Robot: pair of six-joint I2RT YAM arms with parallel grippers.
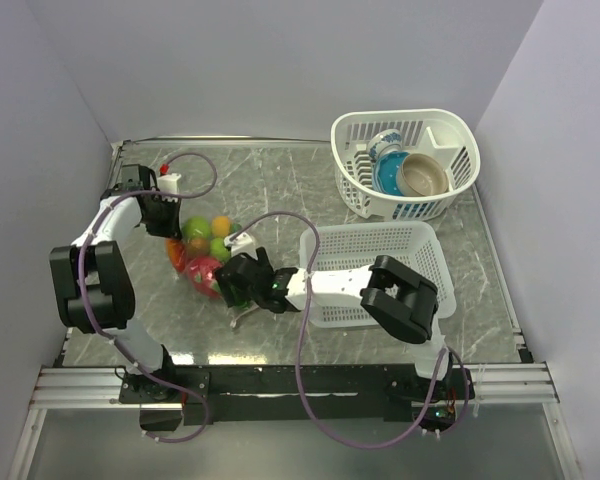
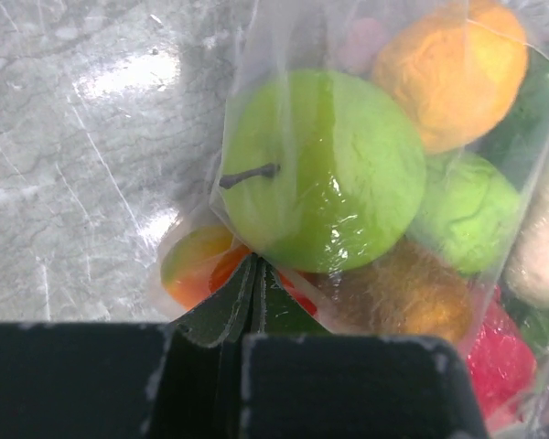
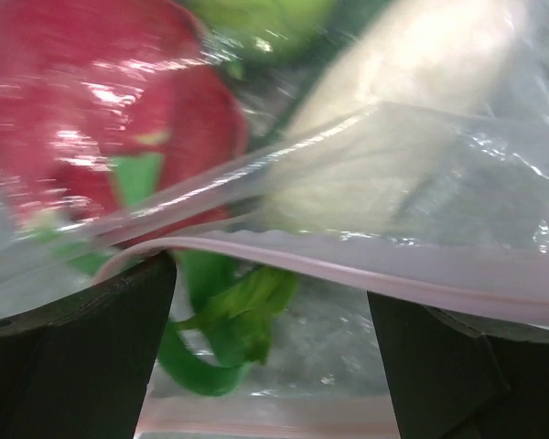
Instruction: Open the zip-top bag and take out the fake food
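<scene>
Two grippers are at one zip-top bag (image 1: pixel 202 258) full of fake food (image 1: pixel 210 238).

It lies on the gray table (image 1: pixel 280 185), left of the white basket (image 1: pixel 375 232). The left gripper (image 2: pixel 253 274) has its fingers pressed together on the bag's clear plastic, just under a green apple (image 2: pixel 329 174). The right gripper (image 3: pixel 267 285) has its fingers wide apart, and the pink zip strip (image 3: pixel 421 279) runs across the gap between them. Red, green and cream pieces sit inside the bag.
</scene>
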